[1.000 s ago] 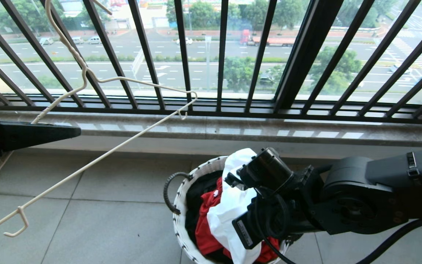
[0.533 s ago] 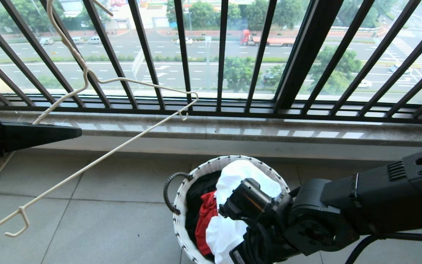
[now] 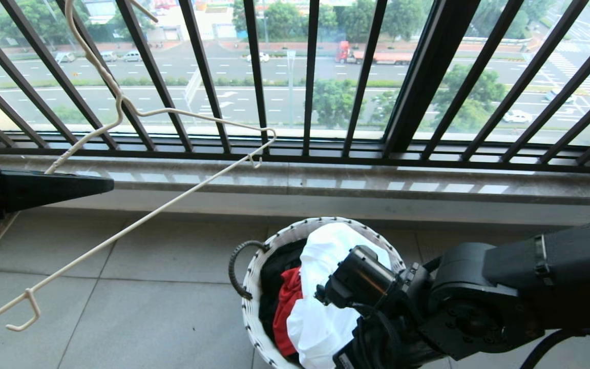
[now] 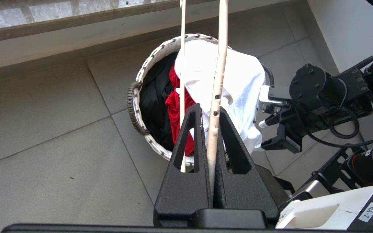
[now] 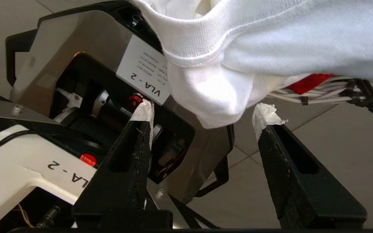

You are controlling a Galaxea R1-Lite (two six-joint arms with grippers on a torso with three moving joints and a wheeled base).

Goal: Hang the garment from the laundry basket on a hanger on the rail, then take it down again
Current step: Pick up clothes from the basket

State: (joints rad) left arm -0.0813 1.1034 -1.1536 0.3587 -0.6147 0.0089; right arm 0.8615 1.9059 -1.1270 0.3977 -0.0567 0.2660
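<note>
The garment, a white T-shirt, lies heaped on the laundry basket and spills over its near rim. My right gripper is open just below the rim. A fold of the garment hangs between its paper-wrapped fingertips without being pinched. My left gripper is shut on the hanger, a thin cream wire one. At the left of the head view the hanger is held up and tilted, its hook running out of the top. The rail is out of view.
A red garment and a black shirt fill the basket under the white one. Black window railing bars and a stone sill stand behind it. My own base is close beside the right gripper. The floor is grey tile.
My right arm has lowered the white garment onto the basket and its jaws have opened, letting the cloth go. The left arm and the hanger have not moved.
</note>
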